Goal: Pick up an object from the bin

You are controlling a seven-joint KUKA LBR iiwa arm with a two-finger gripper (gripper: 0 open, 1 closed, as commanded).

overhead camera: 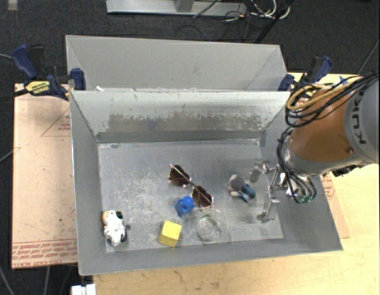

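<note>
Six small things lie loose on the bin [122,165] floor, and the gripper [261,195] is down among them at the right side. Its two fingers stand spread apart, one up near the back, one lower toward the front wall, and nothing sits between them. Empty-handed, then!

Just left of that open gap lies the nearest thing, a little grey-and-blue piece [242,189], grey at its back end and blue at the front. It rests on the floor right of centre. It is close to the fingers, but whether it touches either one I cannot tell.

Further left, sunglasses [191,187] with brown lenses lie slantwise across the middle. A blue lump [185,206] sits right below them, touching or nearly so. In front of the glasses' right lens is a clear cup [208,228], hard to make out against the metal. A yellow cube [170,233] sits just left of the cup, near the front wall. Well apart, in the front left corner, lies a white toy animal [115,227] with black patches.

Above the gripper, the arm's brown cover [318,140] comes in over the right rim, with cables [306,97] looped on top.
</note>
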